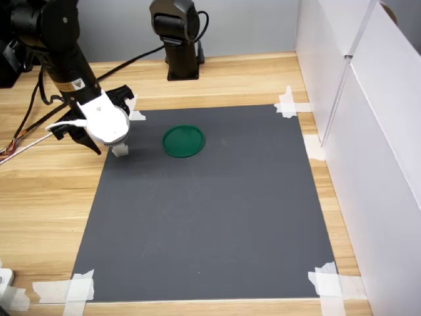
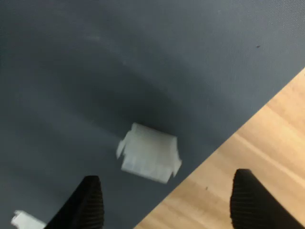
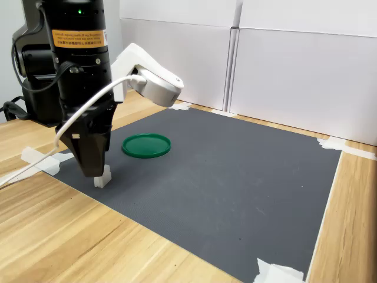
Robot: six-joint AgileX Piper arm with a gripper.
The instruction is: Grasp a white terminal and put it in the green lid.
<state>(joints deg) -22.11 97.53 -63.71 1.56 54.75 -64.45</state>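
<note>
My gripper point(image 2: 167, 202) hangs with jaws spread wide over the mat's edge, the white terminal point(image 2: 149, 152) lying free just ahead between my fingertips, the green lid point(image 1: 183, 141) well apart.

White terminal point(image 1: 120, 151) on mat point(image 1: 217, 217) near edge; green lid point(image 1: 183, 141) to first exterior view's right.

On my feeds I see a dark grey mat point(image 1: 210, 210) lying flat on the light wooden surface point(image 1: 46, 210), fastened at its corners with strips of white tape point(image 1: 332, 283). White panels point(image 3: 294, 71) wall off the first exterior view's right side and stand behind the mat in the second exterior view. A black stand point(image 1: 177, 39) rests on the wood beyond the mat's far edge, with black cables point(image 1: 131, 62) trailing beside it.
</note>
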